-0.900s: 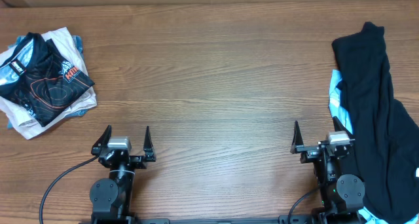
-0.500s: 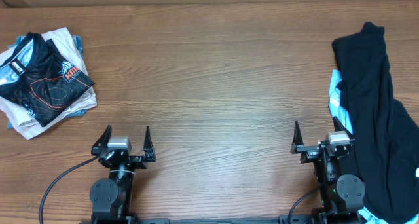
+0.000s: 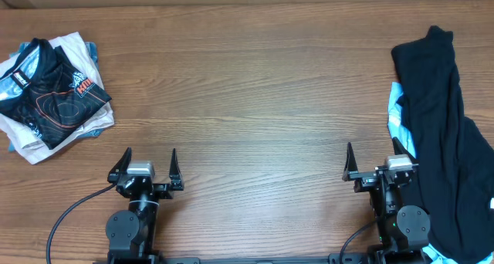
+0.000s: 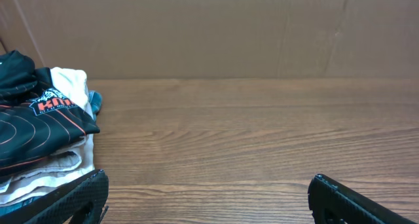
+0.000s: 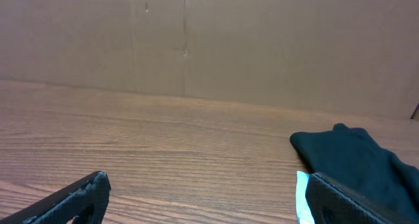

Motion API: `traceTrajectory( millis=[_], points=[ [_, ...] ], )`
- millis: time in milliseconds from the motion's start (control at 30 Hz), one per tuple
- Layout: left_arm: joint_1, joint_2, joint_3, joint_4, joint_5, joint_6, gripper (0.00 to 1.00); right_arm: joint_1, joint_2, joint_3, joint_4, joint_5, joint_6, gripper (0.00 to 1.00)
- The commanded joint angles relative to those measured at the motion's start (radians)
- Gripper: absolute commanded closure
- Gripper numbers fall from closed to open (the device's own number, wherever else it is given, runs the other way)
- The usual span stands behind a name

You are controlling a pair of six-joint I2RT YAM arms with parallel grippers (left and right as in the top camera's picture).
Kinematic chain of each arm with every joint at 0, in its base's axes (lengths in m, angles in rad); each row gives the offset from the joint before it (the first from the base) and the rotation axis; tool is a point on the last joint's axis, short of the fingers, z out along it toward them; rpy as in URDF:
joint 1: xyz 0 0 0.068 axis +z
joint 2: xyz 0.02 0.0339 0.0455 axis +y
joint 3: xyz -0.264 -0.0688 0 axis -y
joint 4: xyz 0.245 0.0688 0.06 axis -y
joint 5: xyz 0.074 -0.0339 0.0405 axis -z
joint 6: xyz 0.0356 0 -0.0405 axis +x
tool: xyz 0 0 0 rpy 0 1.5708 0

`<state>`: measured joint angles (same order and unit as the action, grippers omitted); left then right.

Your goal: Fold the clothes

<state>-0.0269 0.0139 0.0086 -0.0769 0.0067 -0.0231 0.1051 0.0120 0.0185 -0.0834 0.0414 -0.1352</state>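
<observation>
Wooden table (image 3: pixel 255 86) open across the middle | black tee (image 3: pixel 440 140) over light blue tee (image 3: pixel 397 113) at right edge, folded pile (image 3: pixel 50 90) far left | our left gripper (image 3: pixel 150 153), right gripper (image 3: pixel 371 151) spread wide, empty | we see nothing moved since earlier.

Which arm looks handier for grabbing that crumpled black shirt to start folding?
Probably the right. The right gripper, open, sits beside the black shirt heaped at the table's right side; the left gripper is across the table, near the other pile.
</observation>
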Motion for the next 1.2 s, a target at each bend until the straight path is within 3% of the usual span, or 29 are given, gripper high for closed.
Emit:
traceTrajectory(
  millis=[0, 1067, 1167],
  points=[
    [-0.008, -0.009, -0.004, 0.0, 0.009, -0.006, 0.0, -0.005, -0.006, -0.01, 0.003, 0.009, -0.004, 0.0],
    [-0.008, -0.009, -0.003, 0.008, 0.014, -0.009, 0.0, -0.005, -0.006, -0.01, 0.046, 0.009, -0.003, 0.0],
    [-0.005, -0.009, -0.003, 0.005, 0.015, -0.096, 0.0, -0.005, -0.006, -0.01, 0.05, 0.01, 0.04, 0.0]
  ],
)
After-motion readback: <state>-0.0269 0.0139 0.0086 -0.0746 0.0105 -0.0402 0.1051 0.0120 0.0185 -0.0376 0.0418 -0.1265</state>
